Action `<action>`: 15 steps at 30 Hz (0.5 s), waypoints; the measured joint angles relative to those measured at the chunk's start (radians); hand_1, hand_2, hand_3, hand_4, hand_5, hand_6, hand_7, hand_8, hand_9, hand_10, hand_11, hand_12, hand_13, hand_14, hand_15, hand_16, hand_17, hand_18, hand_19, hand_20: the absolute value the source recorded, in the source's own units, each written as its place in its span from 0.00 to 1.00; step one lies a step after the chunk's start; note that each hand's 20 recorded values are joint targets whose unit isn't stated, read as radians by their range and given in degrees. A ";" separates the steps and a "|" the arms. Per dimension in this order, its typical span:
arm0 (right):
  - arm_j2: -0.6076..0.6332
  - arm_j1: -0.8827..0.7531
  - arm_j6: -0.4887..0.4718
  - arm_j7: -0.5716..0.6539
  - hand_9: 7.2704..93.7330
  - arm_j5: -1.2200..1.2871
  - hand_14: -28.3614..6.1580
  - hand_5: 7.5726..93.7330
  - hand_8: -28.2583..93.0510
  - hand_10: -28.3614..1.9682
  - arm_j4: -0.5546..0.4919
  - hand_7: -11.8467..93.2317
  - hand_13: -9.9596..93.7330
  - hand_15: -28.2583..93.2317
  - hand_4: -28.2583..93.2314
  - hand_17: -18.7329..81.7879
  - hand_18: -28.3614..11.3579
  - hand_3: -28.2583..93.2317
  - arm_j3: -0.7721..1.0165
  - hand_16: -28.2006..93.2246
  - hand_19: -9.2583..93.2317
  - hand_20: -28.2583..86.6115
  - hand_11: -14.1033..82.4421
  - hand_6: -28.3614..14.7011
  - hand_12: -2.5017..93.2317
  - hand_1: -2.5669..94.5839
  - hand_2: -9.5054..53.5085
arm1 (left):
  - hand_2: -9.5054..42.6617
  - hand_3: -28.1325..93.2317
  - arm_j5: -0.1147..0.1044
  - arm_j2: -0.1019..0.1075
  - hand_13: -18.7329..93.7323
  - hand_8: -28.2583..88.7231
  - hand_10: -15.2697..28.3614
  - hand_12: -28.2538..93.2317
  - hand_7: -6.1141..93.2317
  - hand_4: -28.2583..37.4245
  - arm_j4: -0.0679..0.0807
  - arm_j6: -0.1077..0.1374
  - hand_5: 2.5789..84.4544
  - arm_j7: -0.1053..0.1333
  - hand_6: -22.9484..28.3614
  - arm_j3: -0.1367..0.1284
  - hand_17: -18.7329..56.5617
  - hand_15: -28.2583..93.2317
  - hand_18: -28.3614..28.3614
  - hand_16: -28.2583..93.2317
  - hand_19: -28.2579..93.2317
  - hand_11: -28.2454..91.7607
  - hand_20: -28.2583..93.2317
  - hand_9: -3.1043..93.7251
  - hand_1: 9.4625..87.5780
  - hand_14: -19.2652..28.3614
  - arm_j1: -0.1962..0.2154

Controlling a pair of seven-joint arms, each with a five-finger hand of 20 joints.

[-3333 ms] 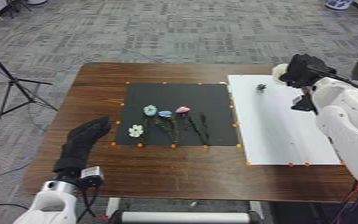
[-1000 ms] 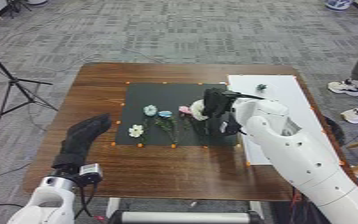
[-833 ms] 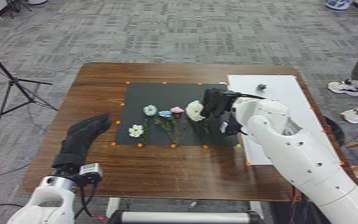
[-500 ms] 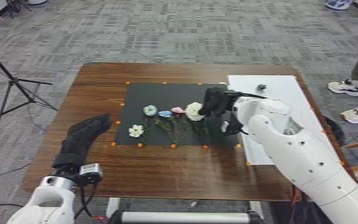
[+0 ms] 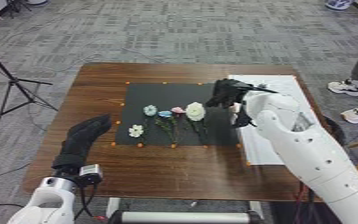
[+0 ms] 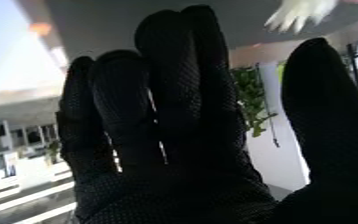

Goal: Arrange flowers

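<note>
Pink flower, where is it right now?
In the head view, the pink flower lies on the black mat, between a blue flower on the left and the big white flower on the right.

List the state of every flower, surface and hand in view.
Small white flower: lying on the mat
Pale blue flower: lying, stem toward the robot
Blue flower: lying beside it
Pink flower: lying between blue and large white
Large white flower: lying, not held
Black mat: flat, flowers on it
White sheet: flat
Right hand: open, empty
Left hand: open, empty
</note>
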 measured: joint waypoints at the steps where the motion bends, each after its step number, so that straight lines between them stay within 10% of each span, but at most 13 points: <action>1: 0.009 0.001 0.013 -0.004 0.66 -0.006 0.30 0.62 0.15 0.40 -0.005 0.37 0.61 0.69 0.10 0.38 0.08 0.80 0.003 0.49 0.67 0.65 0.45 0.63 0.30 0.24 0.01 | 0.16 0.80 0.000 0.000 0.45 0.18 0.64 0.32 0.21 0.11 0.000 0.000 0.53 0.000 0.55 0.000 0.26 0.35 0.71 0.24 0.28 0.39 0.34 0.49 0.22 0.75 0.000; 8: 0.095 0.046 0.226 -0.079 0.53 -0.196 0.22 0.43 0.17 0.32 0.035 0.26 0.54 0.67 0.04 0.35 0.06 0.76 -0.021 0.47 0.65 0.64 0.40 0.51 0.30 0.13 0.00 | 0.16 0.80 0.000 -0.001 0.45 0.18 0.64 0.32 0.21 0.11 0.000 0.000 0.53 0.001 0.55 -0.001 0.26 0.35 0.71 0.24 0.28 0.39 0.34 0.49 0.22 0.75 0.002; 15: 0.082 0.133 0.223 -0.106 0.58 -0.372 0.25 0.44 0.17 0.36 0.231 0.27 0.58 0.71 0.04 0.37 0.06 0.78 0.014 0.47 0.67 0.65 0.43 0.53 0.30 0.16 0.00 | 0.16 0.80 0.001 -0.001 0.45 0.18 0.64 0.32 0.21 0.11 -0.001 0.001 0.53 0.001 0.55 -0.001 0.26 0.35 0.71 0.24 0.28 0.39 0.34 0.49 0.23 0.75 0.004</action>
